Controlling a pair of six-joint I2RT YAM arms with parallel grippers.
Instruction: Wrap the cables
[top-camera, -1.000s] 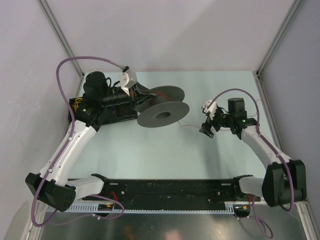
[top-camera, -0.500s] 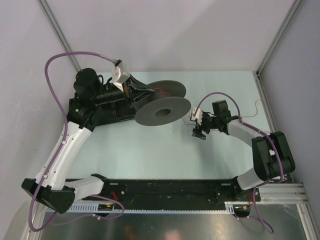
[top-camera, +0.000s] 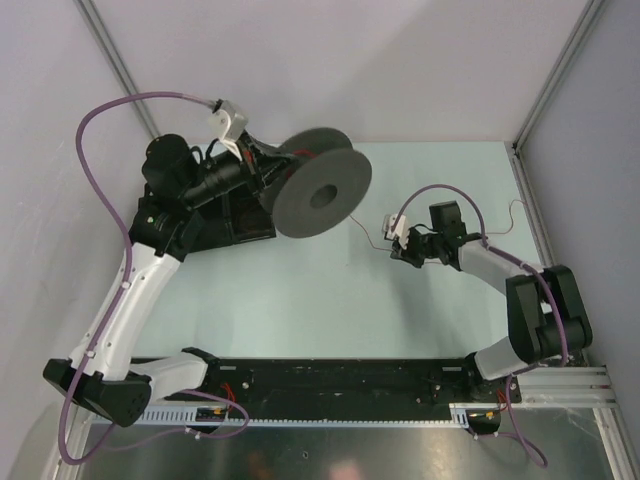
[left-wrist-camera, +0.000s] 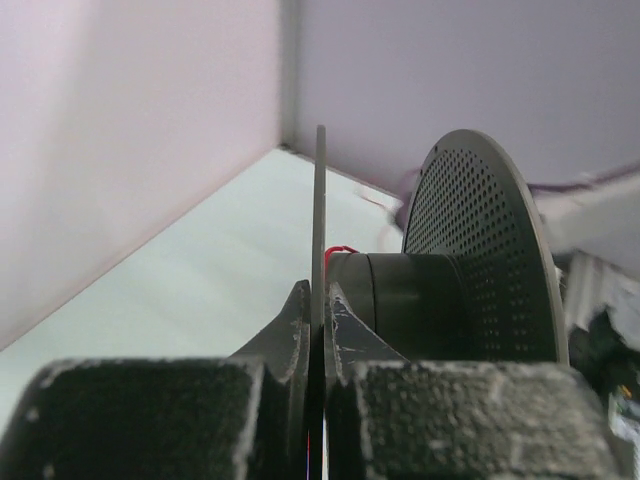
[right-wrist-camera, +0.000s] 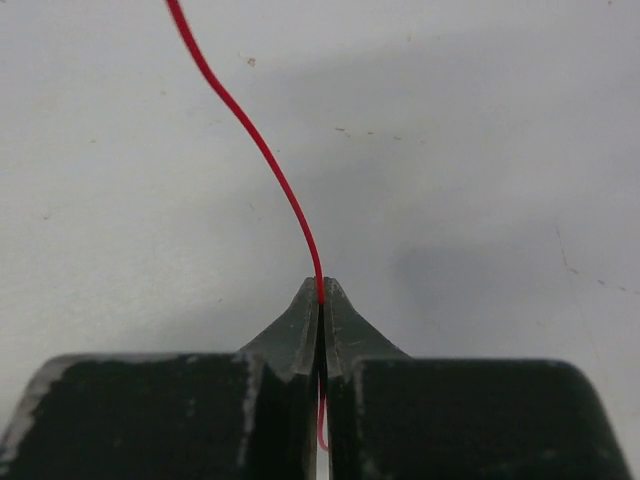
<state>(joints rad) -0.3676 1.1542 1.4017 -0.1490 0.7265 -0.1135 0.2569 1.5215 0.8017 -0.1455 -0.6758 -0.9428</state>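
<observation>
The right gripper (right-wrist-camera: 321, 290) fills the bottom of the view, its two dark fingers (right-wrist-camera: 290, 330) pressed together with no gap showing at the tips. Pinched between those tips is a thin red wire (right-wrist-camera: 262, 150). From the pinch it rises in a gentle curve toward the upper left and leaves the picture at the top edge. A short piece of the same wire shows lower down in the slit between the fingers. Behind it lies the pale table (right-wrist-camera: 500, 150), marked with a few small specks and a soft shadow around the fingertips.
</observation>
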